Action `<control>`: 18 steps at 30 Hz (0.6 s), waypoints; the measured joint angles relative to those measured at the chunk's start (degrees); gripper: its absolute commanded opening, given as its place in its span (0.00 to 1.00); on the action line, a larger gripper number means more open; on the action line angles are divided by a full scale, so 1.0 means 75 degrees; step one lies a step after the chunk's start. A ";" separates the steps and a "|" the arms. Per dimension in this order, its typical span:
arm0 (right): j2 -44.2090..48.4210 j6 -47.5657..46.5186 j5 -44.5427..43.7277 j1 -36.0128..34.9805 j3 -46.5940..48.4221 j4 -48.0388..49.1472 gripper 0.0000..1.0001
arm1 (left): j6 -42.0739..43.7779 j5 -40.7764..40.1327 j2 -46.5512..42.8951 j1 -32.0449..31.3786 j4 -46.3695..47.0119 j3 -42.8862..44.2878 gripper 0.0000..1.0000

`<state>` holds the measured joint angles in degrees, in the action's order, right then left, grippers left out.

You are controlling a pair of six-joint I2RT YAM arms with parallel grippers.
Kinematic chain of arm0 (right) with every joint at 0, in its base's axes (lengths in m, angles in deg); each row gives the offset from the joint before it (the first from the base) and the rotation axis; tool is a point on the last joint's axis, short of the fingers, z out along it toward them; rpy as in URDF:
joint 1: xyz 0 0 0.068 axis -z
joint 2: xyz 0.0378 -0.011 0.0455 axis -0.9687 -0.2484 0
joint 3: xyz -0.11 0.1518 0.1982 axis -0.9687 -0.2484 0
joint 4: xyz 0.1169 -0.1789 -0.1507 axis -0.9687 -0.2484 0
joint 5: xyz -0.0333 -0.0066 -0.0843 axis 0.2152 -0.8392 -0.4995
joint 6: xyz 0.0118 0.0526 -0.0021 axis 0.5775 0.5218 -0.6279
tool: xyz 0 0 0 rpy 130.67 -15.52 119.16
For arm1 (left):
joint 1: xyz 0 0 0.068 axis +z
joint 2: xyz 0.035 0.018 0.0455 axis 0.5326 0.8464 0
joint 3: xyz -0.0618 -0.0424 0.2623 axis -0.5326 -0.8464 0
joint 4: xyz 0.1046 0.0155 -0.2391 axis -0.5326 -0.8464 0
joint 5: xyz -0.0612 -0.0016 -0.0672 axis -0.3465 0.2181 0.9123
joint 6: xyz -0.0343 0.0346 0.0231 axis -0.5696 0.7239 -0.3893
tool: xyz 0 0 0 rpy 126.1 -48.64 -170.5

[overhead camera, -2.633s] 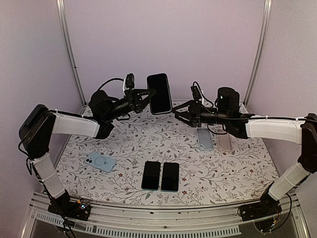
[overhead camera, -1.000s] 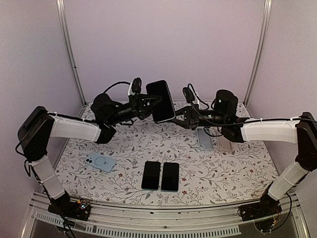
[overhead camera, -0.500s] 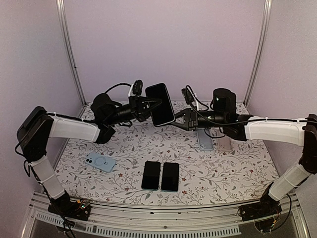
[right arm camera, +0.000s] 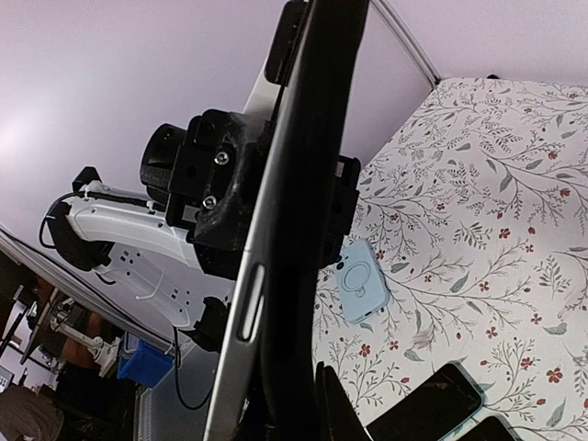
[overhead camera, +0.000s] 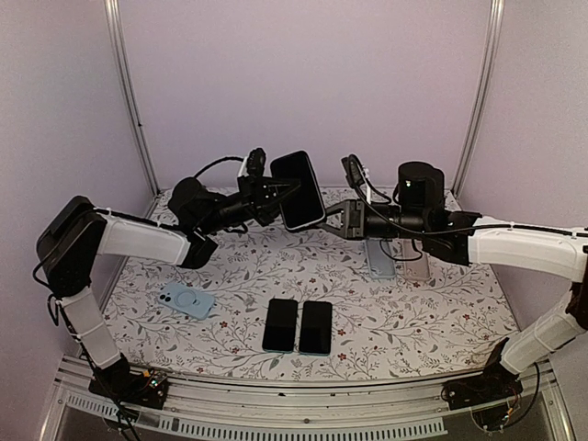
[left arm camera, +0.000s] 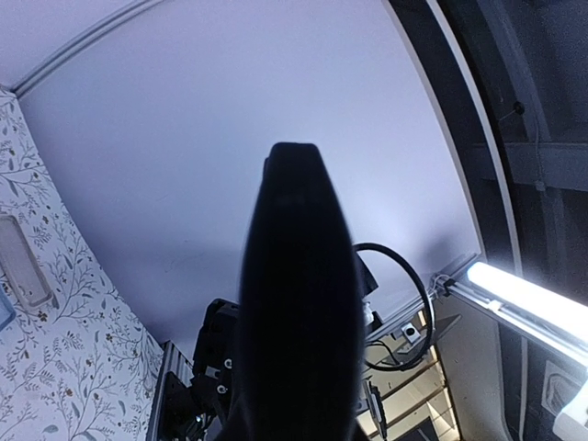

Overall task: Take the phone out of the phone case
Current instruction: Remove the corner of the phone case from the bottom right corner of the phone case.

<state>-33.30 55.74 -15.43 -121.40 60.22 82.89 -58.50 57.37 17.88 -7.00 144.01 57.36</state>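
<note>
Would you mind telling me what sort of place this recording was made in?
Probably a robot lab's test cell: plain lilac walls framed by aluminium posts, a floral table cover, black phones and a light blue phone case laid out.

The black cased phone (overhead camera: 299, 190), clamped on edge in the left gripper (overhead camera: 278, 196), fills the space between that tool and the right gripper (overhead camera: 331, 218), whose closed tips sit right at the phone's lower corner, so neither can pass straight across. Below both tools the air is open down to the floral table (overhead camera: 441, 322). There, two black phones (overhead camera: 281, 324) lie side by side beneath the gap, a light blue case (overhead camera: 186, 299) lies under the left arm, and two clear cases (overhead camera: 397, 258) lie under the right wrist.
</note>
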 measured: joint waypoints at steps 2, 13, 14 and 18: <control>0.0064 -0.0137 -0.0207 -0.0050 -0.0003 -0.0131 0.00 | -0.0012 -0.0035 0.0000 -0.0023 -0.0026 0.0000 0.00; 0.0137 -0.0452 -0.0574 -0.0096 -0.0003 -0.0385 0.00 | -0.0055 -0.0096 0.0015 -0.0055 -0.0242 0.0050 0.00; 0.0137 -0.0458 -0.0597 -0.0096 -0.0003 -0.0396 0.00 | -0.0052 -0.0087 0.0015 -0.0055 -0.0286 0.0064 0.00; 0.0140 -0.0455 -0.0746 -0.0096 -0.0003 -0.0525 0.06 | 0.0020 -0.0003 0.0015 -0.0055 -0.0519 0.0085 0.00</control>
<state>-32.25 52.33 -21.03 -122.12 60.20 78.96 -58.34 57.35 17.99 -7.41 140.12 58.00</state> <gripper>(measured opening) 0.106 0.118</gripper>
